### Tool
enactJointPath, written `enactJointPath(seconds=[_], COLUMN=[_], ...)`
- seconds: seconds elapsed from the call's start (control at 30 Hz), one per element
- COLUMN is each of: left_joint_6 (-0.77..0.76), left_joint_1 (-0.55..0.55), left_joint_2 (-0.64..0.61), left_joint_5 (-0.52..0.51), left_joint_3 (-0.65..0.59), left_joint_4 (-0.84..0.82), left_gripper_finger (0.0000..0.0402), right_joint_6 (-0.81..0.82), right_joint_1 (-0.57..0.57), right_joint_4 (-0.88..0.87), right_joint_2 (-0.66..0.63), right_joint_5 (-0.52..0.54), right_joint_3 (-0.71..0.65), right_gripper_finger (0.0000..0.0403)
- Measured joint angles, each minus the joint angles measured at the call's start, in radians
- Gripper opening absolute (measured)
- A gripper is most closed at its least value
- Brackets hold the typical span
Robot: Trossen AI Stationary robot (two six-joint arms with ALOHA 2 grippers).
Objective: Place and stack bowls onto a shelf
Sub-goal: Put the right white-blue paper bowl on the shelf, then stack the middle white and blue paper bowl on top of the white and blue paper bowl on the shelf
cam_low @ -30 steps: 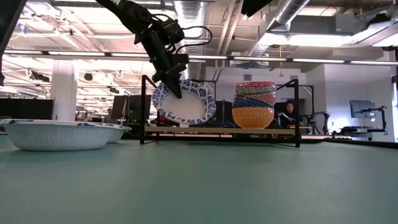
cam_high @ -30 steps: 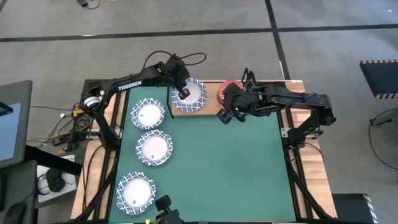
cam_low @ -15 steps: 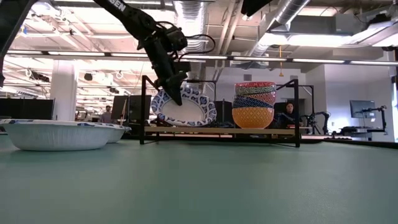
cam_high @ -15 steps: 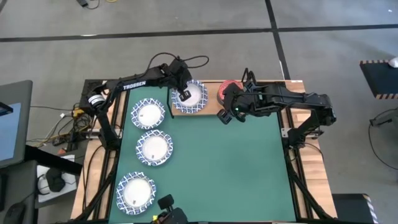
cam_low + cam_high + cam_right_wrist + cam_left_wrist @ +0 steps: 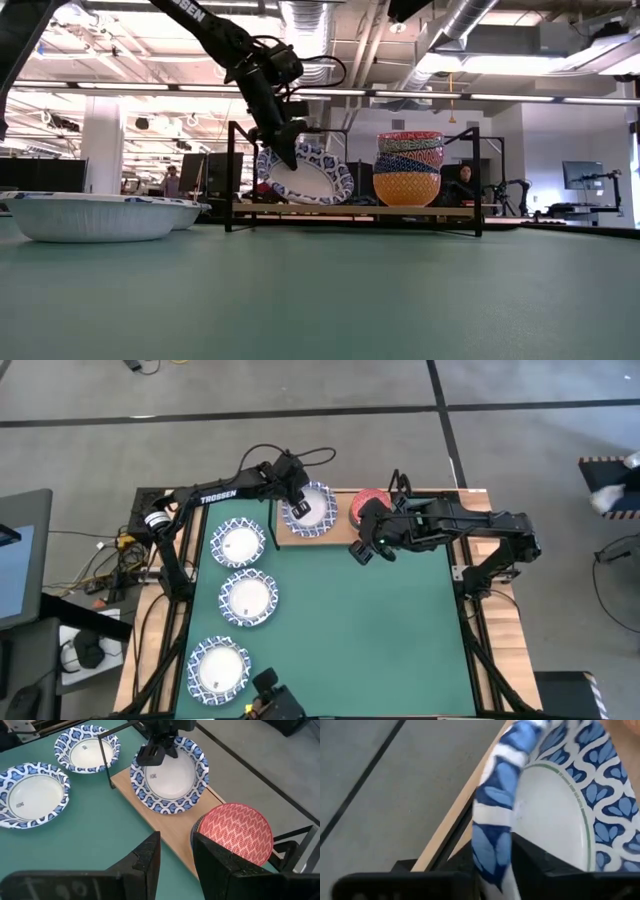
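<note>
One white bowl [image 5: 305, 172] has tilted lower onto the shelf [image 5: 355, 209], left hand [image 5: 284, 146] now opening around its rim.

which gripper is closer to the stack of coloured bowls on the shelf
Right. The right gripper hovers just in front of the stack of coloured bowls, empty. The left gripper is farther along the shelf, at the blue-rimmed bowl.

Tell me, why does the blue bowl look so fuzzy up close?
Left wrist view: the bowl sits right at the lens, so its rim smears. Low view: ceiling lights glare bright. High view: even light, sharp bowl on the shelf.
</note>
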Motion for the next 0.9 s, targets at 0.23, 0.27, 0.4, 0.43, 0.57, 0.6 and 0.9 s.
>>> enactJointPath(seconds=[0.23, 0.27, 0.4, 0.43, 0.57, 0.6, 0.9], left_joint_6=[-0.001, -0.001, -0.002, -0.003, -0.007, -0.009, -0.047], left_joint_1=[-0.006, -0.006, -0.014, -0.017, -0.032, -0.036, -0.058], left_joint_2=[0.002, 0.002, 0.003, 0.003, -0.003, -0.008, -0.020], left_joint_5=[-0.038, -0.040, -0.060, -0.073, -0.111, -0.117, -0.119], left_joint_3=[0.000, 0.000, 0.000, -0.001, -0.003, 0.000, 0.171], left_joint_4=[-0.044, -0.048, -0.061, -0.063, -0.071, -0.077, -0.251], left_gripper_finger=[0.0163, 0.0171, 0.0192, 0.0195, 0.0201, 0.0201, 0.0201], right_joint_6=[-0.001, -0.001, -0.001, -0.001, -0.002, -0.002, 0.012], right_joint_1=[0.000, 0.000, 0.000, 0.000, 0.000, 0.000, -0.005], right_joint_4=[0.001, 0.001, 0.002, 0.002, 0.002, 0.002, 0.003], right_joint_2=[0.000, 0.000, 0.000, 0.000, 0.000, 0.000, 0.000], right_joint_5=[0.000, 0.000, 0.000, 0.000, 0.000, -0.001, -0.003], right_joint_3=[0.000, 0.000, 0.000, 0.000, 0.000, 0.000, 0.000], right_gripper_finger=[0.0139, 0.0139, 0.0139, 0.0139, 0.0139, 0.0139, 0.0139])
